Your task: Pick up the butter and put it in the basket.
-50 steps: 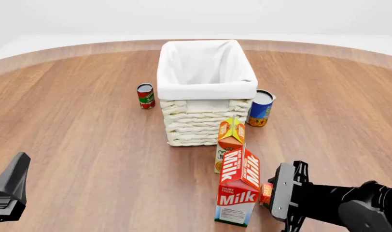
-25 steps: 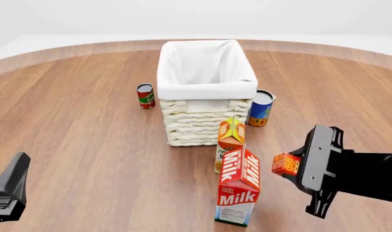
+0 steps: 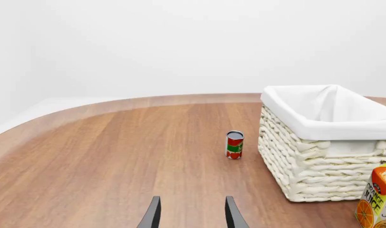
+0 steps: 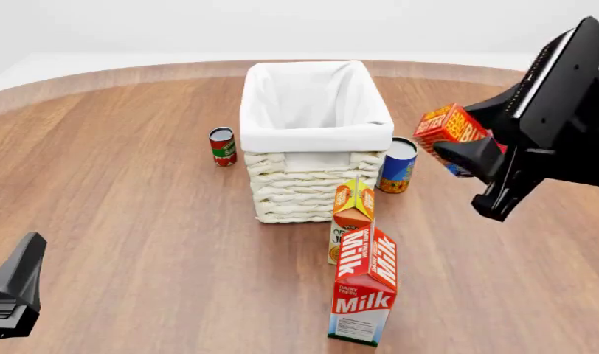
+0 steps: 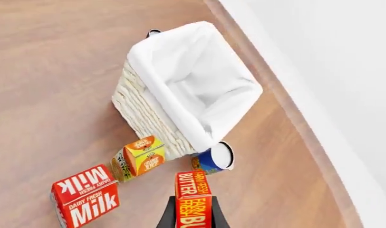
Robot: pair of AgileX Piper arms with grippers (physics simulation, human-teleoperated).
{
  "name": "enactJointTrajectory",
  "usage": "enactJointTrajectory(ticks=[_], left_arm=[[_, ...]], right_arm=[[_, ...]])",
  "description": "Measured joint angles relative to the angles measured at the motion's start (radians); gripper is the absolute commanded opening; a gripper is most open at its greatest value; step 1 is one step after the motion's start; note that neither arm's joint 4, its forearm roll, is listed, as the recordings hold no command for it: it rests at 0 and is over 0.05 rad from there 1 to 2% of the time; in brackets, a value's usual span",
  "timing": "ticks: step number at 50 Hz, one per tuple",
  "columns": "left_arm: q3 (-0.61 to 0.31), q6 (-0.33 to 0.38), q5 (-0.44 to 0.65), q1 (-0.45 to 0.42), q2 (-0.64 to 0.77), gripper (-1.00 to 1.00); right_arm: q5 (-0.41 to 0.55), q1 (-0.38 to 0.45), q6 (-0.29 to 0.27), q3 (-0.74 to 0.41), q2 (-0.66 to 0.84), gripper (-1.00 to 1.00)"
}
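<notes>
Your right claw (image 4: pixel 473 144) has lifted the butter (image 4: pixel 453 127) off the surface (image 4: pixel 132 221) beside the Milk carton (image 4: pixel 364 293); it's now airborne, right of the basket (image 4: pixel 314 147) and above its rim, claw clamped on the small flat cardboard box. Next, carry it over the cloth-lined woven wicker. Left claw (image 3: pixel 190 216) parted, holding nothing, well short of the basket.

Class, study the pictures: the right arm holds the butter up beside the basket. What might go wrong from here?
1. The butter sticks far out of the right gripper; it may slip.
2. It is still to the right of the basket, above the blue can; an early release would miss.
3. Coming in low could clip the rim.
</notes>
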Motion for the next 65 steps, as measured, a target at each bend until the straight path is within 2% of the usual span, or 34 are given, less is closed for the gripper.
enactJointTrajectory(ticks=[14, 31, 50, 57, 65], left_arm=[[0.000, 0.000, 0.000, 0.000, 0.000, 1.00], [0.000, 0.000, 0.000, 0.000, 0.000, 1.00], [0.000, 0.000, 0.000, 0.000, 0.000, 1.00], [0.000, 0.000, 0.000, 0.000, 0.000, 1.00], [0.000, 0.000, 0.000, 0.000, 0.000, 1.00]], right_arm=[[0.006, 0.018, 0.183, -0.247, -0.015, -1.00], [-0.084, 0.031, 0.359, -0.386, 0.082, -1.00], [-0.156, 0.052, 0.480, -0.564, 0.289, -1.00], [-0.153, 0.057, 0.529, -0.647, 0.376, -1.00], [-0.135, 0.091, 0.551, -0.747, 0.469, -1.00]])
